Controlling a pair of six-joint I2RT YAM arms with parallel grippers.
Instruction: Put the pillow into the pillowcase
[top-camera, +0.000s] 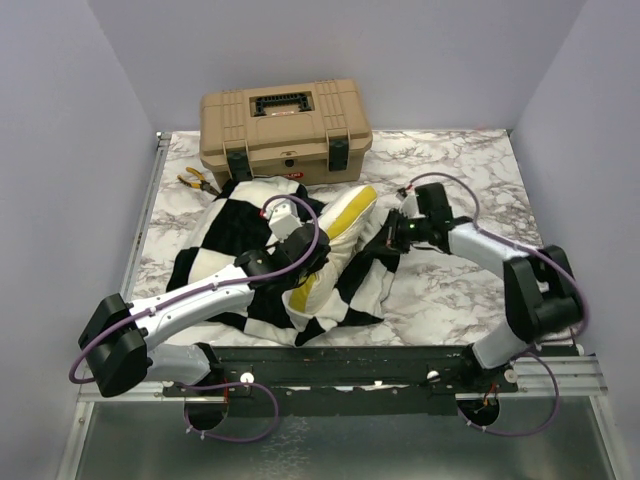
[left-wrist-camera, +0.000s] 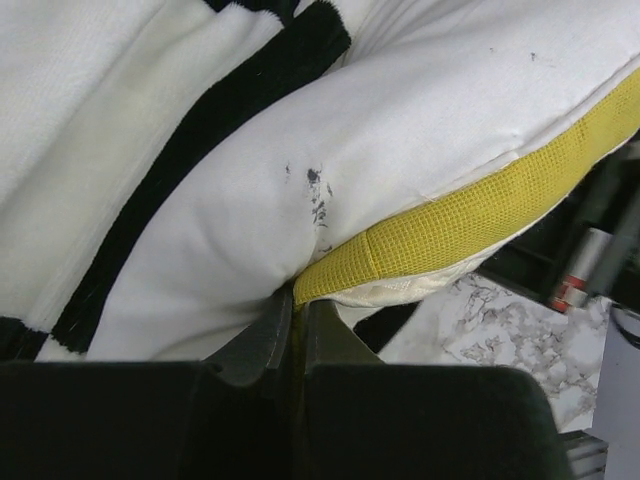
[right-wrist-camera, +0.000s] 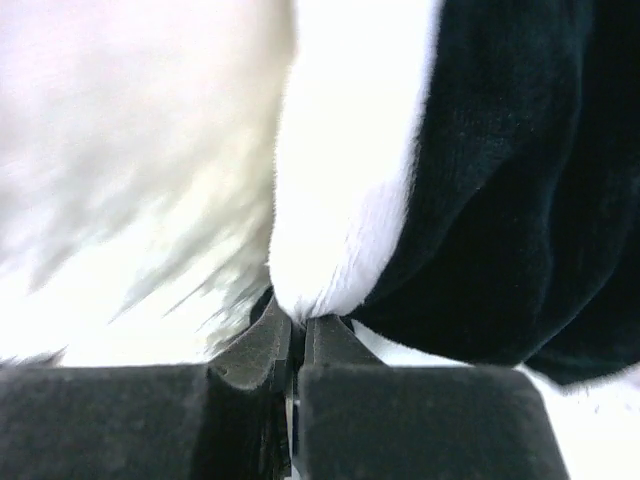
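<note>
The white pillow (top-camera: 345, 222) with its yellow edge strip (left-wrist-camera: 470, 215) lies slanted in the middle of the table, on top of the black and cream checkered pillowcase (top-camera: 240, 235). My left gripper (top-camera: 300, 262) is shut on the pillow's yellow edge (left-wrist-camera: 296, 300). My right gripper (top-camera: 392, 232) is shut on a fold of the pillowcase (right-wrist-camera: 340, 200) at the pillow's right side. In the right wrist view (right-wrist-camera: 297, 325) the fleecy cloth fills the frame. Part of the pillow's middle is hidden by the left arm.
A tan toolbox (top-camera: 285, 125) stands at the back of the marble table (top-camera: 460, 280). Pliers with yellow handles (top-camera: 197, 180) lie left of it. A metal rail (top-camera: 140, 220) runs along the left edge, and grey walls close in three sides.
</note>
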